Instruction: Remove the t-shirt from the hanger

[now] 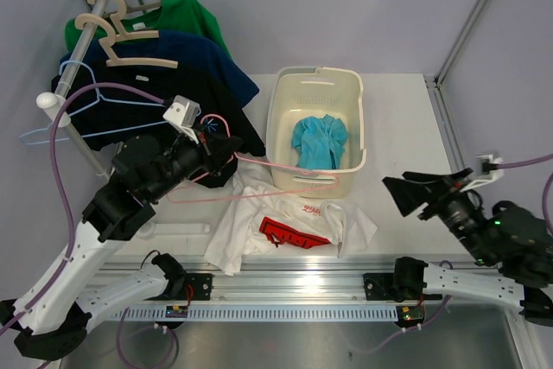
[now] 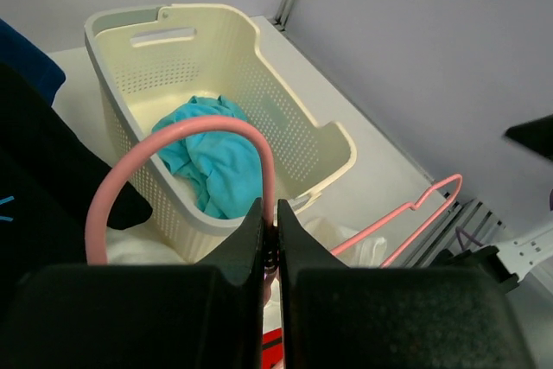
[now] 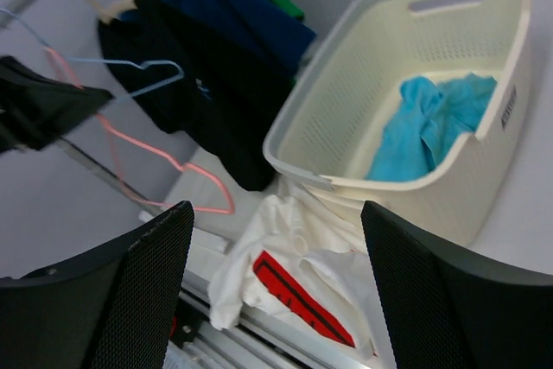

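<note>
T-shirt and pink hanger look parted, judging from how they lie. The left gripper is clamped tight on the hanger's wire at the foot of its hook, jaws pressed together with only the wire between them. It holds the hanger up beside the basket. The hanger's far corner shows in front of the basket's near wall, beyond the shirt's upper edge; I cannot tell whether it touches the cloth. The right gripper stands wide apart and holds nothing, off to the right and facing the shirt.

The shirt lies on the table as a crumpled heap just in front of the basket, its top edge against the near wall. It is white, with a red and black print showing on the upper folds, and one sleeve or hem turned back at the right.

It should handle as light, limp cotton: no stiffness, nothing fragile, prone to drape and drag. A pinch on a raised fold or the bunched right edge would likely hold better than a grab at flat cloth.
</note>
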`<control>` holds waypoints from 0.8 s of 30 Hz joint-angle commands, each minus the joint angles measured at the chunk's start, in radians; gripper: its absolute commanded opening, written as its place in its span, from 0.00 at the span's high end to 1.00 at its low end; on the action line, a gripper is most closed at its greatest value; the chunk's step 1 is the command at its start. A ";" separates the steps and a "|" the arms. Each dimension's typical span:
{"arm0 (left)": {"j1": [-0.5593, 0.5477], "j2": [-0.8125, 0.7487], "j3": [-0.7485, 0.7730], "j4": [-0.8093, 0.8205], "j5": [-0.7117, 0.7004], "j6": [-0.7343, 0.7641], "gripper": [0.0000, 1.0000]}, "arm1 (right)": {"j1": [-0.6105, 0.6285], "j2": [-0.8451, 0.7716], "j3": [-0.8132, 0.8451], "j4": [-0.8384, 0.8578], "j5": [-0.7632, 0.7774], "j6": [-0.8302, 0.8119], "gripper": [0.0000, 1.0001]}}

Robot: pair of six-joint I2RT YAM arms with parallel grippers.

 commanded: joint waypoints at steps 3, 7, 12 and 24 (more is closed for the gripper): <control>0.002 -0.043 -0.003 -0.005 0.051 0.088 1.00 | -0.005 0.126 0.222 -0.013 -0.307 -0.230 0.15; 0.001 -0.050 -0.017 -0.005 0.112 0.094 1.00 | -0.005 0.528 0.547 -0.233 -0.523 -0.313 0.15; 0.002 -0.065 -0.031 -0.005 0.158 0.097 1.00 | -0.005 0.880 0.783 -0.299 -0.694 -0.466 0.16; 0.002 -0.115 -0.048 -0.005 0.221 0.100 1.00 | -0.031 0.948 0.668 -0.262 -0.746 -0.537 0.42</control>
